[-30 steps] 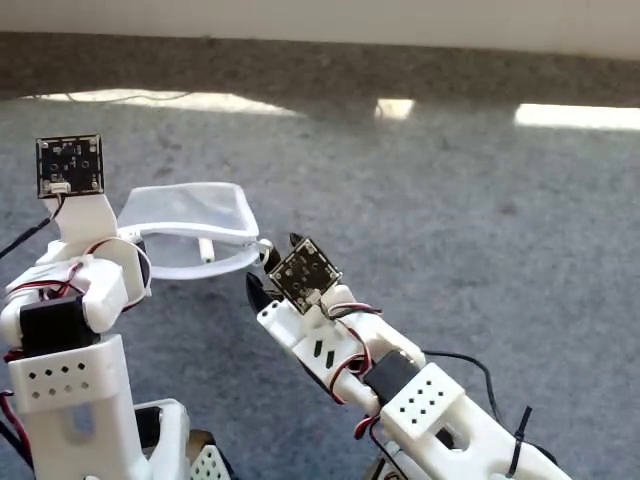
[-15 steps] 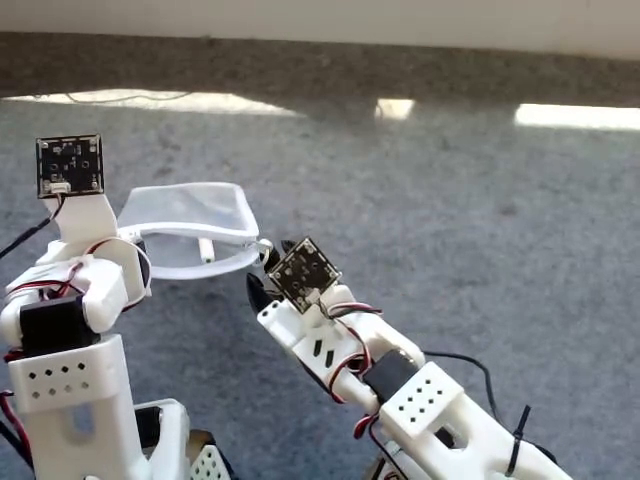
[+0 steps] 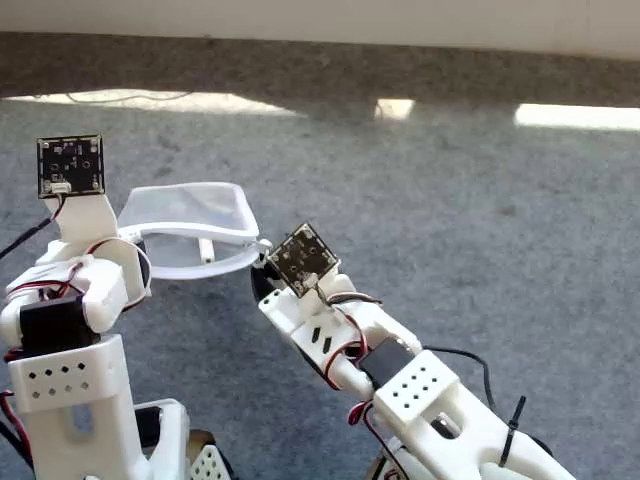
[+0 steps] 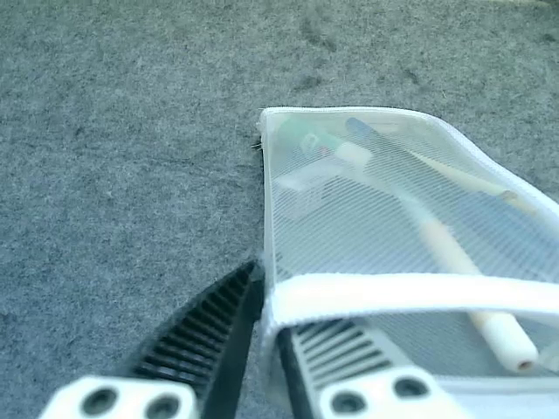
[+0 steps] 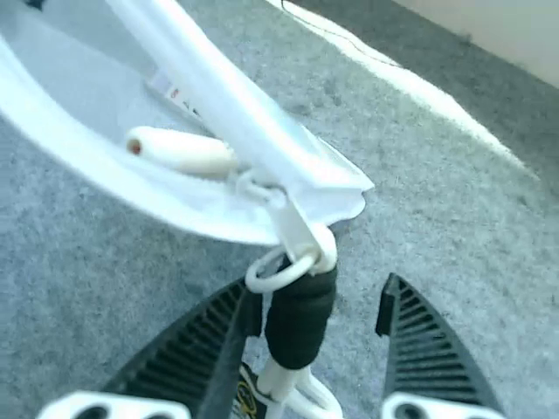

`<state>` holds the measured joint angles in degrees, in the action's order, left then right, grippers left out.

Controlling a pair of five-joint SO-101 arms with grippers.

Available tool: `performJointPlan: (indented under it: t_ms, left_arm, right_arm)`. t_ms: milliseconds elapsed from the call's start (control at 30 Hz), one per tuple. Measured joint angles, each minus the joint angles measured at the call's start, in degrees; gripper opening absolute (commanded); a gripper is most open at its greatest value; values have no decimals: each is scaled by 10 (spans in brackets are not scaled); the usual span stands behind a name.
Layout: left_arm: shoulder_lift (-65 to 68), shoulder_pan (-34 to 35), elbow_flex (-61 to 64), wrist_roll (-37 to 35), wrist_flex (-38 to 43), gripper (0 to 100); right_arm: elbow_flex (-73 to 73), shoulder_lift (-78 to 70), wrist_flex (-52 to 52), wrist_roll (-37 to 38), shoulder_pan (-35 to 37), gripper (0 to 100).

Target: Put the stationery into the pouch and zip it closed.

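Stationery, among it a pale pen [image 4: 454, 262], lay inside the white mesh pouch [image 3: 190, 215], whose mouth gaped wide above the grey worktop [image 3: 450, 200]. The left tool [image 4: 269, 305] was pinching the pouch's edge at one end, the white band caught between its jaws. At the opposite end the slider [image 5: 301, 240] sat at the corner, and its black zip pull [image 5: 297, 319] hung down between the jaws of the right tool [image 5: 321, 292]. That tool was spread wide and gripped nothing, the pull being close against one jaw and well apart from the other. The pouch's long axis, and the zip with it, ran from the right tool's end across to the end the left tool held. The right arm was plainly the nearer to the pull. By my reckoning the filling was done and only the zipping remained: pinch the pull, then draw it along the mouth towards the left tool.
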<state>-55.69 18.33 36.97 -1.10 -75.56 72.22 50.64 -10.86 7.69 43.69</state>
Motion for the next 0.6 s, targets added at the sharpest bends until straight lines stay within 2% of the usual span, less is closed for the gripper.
performJointPlan:
  t_ms: [233, 500, 600]
  left_arm:
    - [0, 0, 0, 0, 0, 7]
    - [-1, 2, 8, 0, 0, 7]
    - [-1, 3, 9, 0, 0, 7]
  right_arm:
    - [-1, 2, 0, 0, 0, 191]
    - [-1, -5, 0, 0, -2, 7]
    - [-1, -5, -4, 0, -4, 7]
